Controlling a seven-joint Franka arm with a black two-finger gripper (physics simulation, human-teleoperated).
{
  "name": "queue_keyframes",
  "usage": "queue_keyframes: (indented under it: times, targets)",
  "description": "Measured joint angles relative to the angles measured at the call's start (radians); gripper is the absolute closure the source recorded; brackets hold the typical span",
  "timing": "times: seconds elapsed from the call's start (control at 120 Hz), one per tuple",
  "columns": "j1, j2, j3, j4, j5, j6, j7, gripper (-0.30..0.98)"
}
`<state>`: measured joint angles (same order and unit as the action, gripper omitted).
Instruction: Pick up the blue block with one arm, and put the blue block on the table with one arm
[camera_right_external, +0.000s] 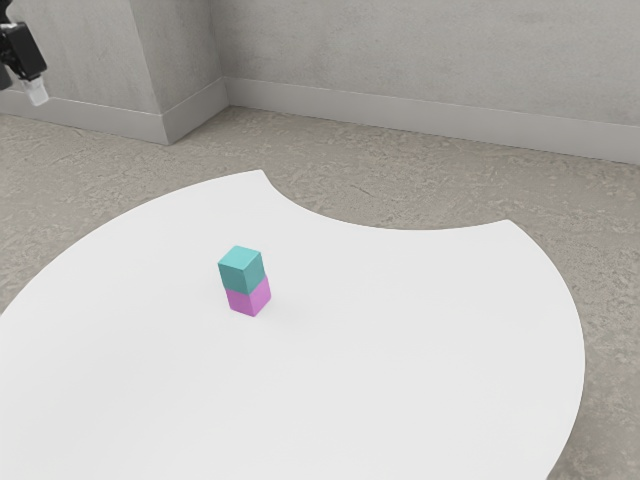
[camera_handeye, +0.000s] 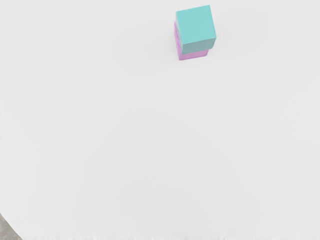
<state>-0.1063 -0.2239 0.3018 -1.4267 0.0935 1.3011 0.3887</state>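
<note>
Currently, tool (camera_right_external: 37, 92) at the exterior view's upper left, open or closed not determinable; blue-green cube (camera_right_external: 242, 270) left of centre, atop magenta cube (camera_right_external: 247, 301) on white desk (camera_right_external: 400, 340), so gripping too low could drag or topple both.

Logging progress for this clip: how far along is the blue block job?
Nothing looks done: the teal-blue cube sits on the purple cube. It isn't in hand; the gripper hangs apart from it. Left: grasp it, lift it off, set it on the white table.
</note>
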Motion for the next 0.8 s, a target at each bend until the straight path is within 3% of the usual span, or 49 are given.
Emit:
queue_keyframes:
  times: [0.225, 0.45, 0.8]
  targets:
    - [-0.001, 0.059, -0.001, -0.019, 0.026, 0.003, 0.003, 0.00]
    - [0.001, 0.197, 0.003, -0.095, 0.029, 0.185, 0.005, 0.00]
    - [-0.054, 0.274, 0.008, -0.272, -0.020, 0.377, -0.063, 0.00]
